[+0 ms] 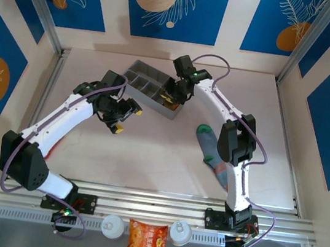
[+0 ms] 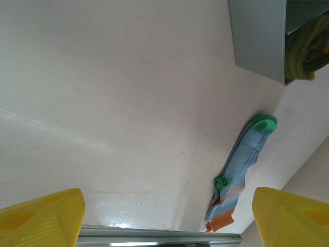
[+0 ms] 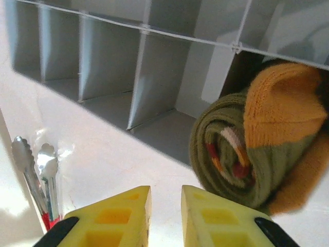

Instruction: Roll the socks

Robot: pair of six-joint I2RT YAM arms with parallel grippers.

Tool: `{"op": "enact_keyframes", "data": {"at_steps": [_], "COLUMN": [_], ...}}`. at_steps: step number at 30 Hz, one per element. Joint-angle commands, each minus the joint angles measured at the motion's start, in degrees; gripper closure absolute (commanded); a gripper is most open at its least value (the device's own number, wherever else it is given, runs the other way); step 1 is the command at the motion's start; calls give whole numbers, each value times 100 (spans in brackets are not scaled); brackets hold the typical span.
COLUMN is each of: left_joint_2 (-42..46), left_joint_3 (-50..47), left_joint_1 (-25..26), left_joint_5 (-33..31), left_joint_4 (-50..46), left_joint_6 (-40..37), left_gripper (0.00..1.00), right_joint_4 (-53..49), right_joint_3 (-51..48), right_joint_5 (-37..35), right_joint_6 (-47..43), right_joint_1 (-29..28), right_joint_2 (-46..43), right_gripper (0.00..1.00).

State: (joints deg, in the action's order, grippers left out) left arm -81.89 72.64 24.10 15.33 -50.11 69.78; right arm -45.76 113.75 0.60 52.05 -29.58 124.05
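The olive-brown sock (image 3: pixel 247 159), rolled up with its orange toe on the outside, sits in an end compartment of the grey organizer box (image 3: pixel 154 67). My right gripper (image 3: pixel 165 206) hovers just in front of the roll, its yellow fingers a narrow gap apart with nothing between them. From above, that gripper (image 1: pixel 170 98) is at the right end of the box (image 1: pixel 143 80). The grey-blue sock (image 1: pixel 213 152) with green toe and orange cuff lies flat on the table beside the right arm. My left gripper (image 1: pixel 128 121) hangs wide open and empty over bare table, left of that sock (image 2: pixel 247 159).
Metal tongs (image 3: pixel 36 175) lie on the table left of the right gripper. An orange snack packet (image 1: pixel 146 242) and two white knobs (image 1: pixel 112 226) sit at the near rail. The organizer's other compartments (image 3: pixel 103 51) hold nothing. The walls stand close on both sides.
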Motion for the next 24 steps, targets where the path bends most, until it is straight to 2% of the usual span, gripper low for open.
{"op": "enact_keyframes", "data": {"at_steps": [1,5,9,13,16,19,24], "left_joint_2": [219,384,598,822,1137,1629,2180], "left_joint_3": [-81,-114,-235,-534,-901,-1204,-1647], "left_joint_1": [-61,-63,-63,-48,-54,-54,-72], "left_joint_5": [-92,-134,-162,-43,58,-111,-117], "left_joint_4": [-51,37,178,418,652,641,502], "left_joint_6": [36,-61,-271,-515,-846,-1207,-1370], "left_gripper": [16,15,15,15,14,12,12], "right_joint_4": [22,197,544,588,661,471,133], "right_joint_3": [-226,-643,-735,-1044,-2073,-3680,-6273], "right_joint_5": [439,647,671,354,91,-289,-340], "right_joint_6": [430,321,-166,-307,-248,138,718], "right_joint_1": [232,412,438,613,862,1128,1607], "right_joint_2": [221,122,-571,-1520,-2467,-3654,-5468], "right_gripper": [79,73,55,43,40,43,46]}}
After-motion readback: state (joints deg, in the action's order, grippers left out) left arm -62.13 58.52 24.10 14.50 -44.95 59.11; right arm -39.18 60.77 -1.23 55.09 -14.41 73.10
